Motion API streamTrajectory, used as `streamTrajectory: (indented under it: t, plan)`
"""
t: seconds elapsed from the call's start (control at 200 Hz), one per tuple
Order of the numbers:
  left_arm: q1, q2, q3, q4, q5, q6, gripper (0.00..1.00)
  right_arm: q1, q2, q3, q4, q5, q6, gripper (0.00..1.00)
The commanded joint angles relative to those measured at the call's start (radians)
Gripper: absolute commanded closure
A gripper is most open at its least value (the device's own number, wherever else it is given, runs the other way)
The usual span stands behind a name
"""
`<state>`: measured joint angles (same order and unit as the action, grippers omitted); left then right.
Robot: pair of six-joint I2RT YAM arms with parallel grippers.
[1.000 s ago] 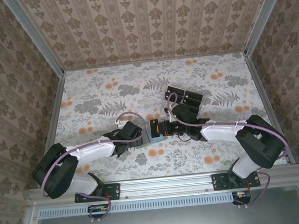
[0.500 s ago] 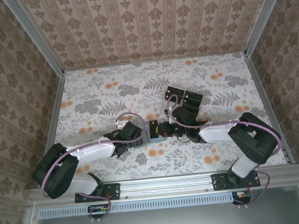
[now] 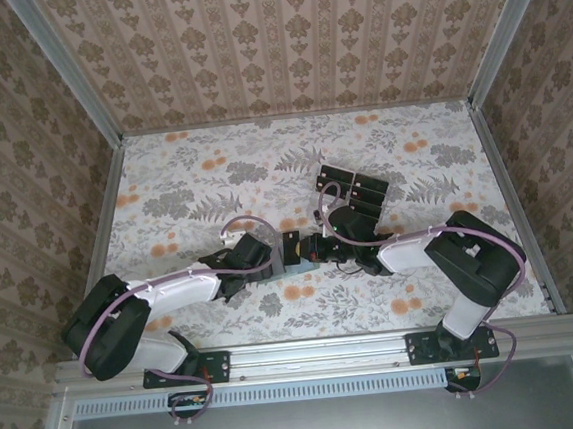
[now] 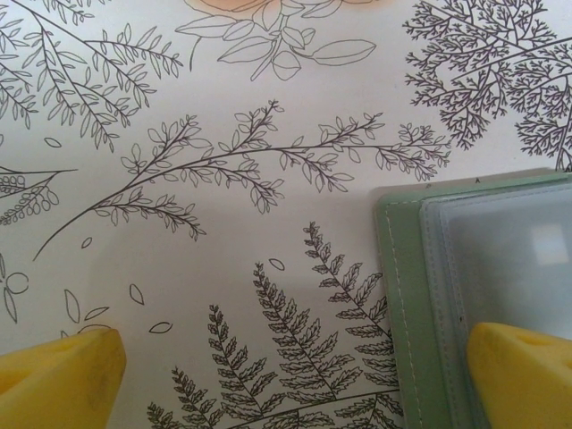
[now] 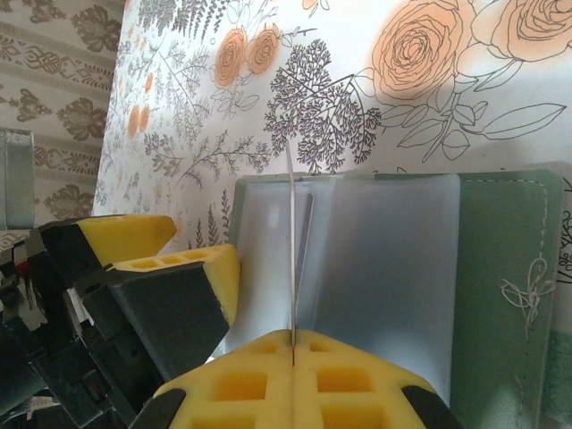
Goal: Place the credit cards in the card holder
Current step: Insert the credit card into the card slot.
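Clamping a thin sheet (image 5: 290, 241) edge-on, the right gripper (image 5: 293, 344) sits at bottom centre, the card holder (image 5: 500, 268) lying just above. The spread left gripper (image 4: 290, 375) pins it.

Left jaws apart (right jaws pinched)

The grey-green card holder (image 5: 505, 268) lies open and flat on the floral counter (image 3: 183, 183), its stitched border framing an inside lined with clear plastic. One credit card (image 5: 292, 232) stands on edge over that lining, seen as a thin line, its near end pinched in the right hand (image 5: 293, 347). The other black credit cards (image 3: 362, 184) lie flat in a tight cluster near the holder, farther back and to the right.
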<state>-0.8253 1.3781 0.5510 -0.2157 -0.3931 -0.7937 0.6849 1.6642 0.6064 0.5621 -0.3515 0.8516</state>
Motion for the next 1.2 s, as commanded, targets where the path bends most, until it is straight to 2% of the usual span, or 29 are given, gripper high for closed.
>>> streamTrajectory:
  t: [0.0, 1.195]
  plan:
    - [0.000, 0.001, -0.028, -0.054, -0.016, -0.012, 0.00, -0.004, 0.022, -0.014, 0.046, -0.022, 0.020, 1.00]
    - [-0.006, -0.004, -0.036, -0.056, -0.021, -0.023, 0.00, -0.004, 0.098, -0.084, 0.176, -0.097, 0.099, 1.00]
